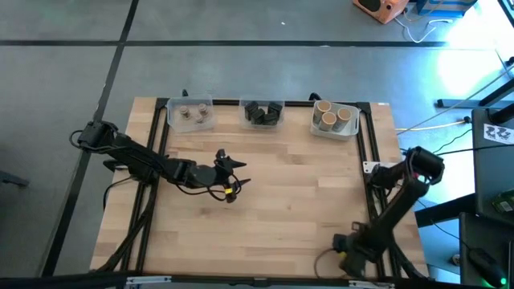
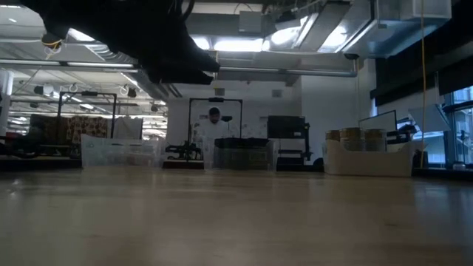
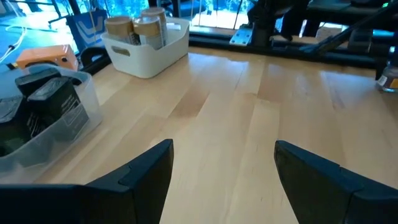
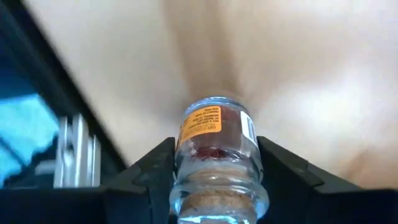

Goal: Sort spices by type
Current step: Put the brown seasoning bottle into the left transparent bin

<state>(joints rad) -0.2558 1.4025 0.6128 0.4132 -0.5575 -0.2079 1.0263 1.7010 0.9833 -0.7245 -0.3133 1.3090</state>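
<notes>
jar in my right gripper: closest thing to any lens is a small round glass jar with an orange label and reddish-brown stuff inside. My right gripper has a finger on each side of it, so I'm calling it pinched. In the high view that arm is folded low at the table's near right corner.

left tub: far edge, leftmost, a clear tub holding the little brownish round jars. That's my guess for where this jar goes.

middle tub: clear tub with the dark grey blocks. My left wrist camera sees them up close.

right tub: white tub with the tan cylinders.

left arm pose: stretched out well above the left half of the table, left gripper hanging over bare wood in front of the left and middle tubs. Fingers spread wide, nothing between them.

right arm pose: elbow up by the right rail, wrist tucked down at the near edge. From above I can't see the fingers.

doing it well: keep the squeeze steady since glass is slick, lift clear before swinging, and mind the left arm sitting right on the path to the left tub. Lower it in among the others, don't drop it.

loose spices: none I can spot on the open wood.
</notes>
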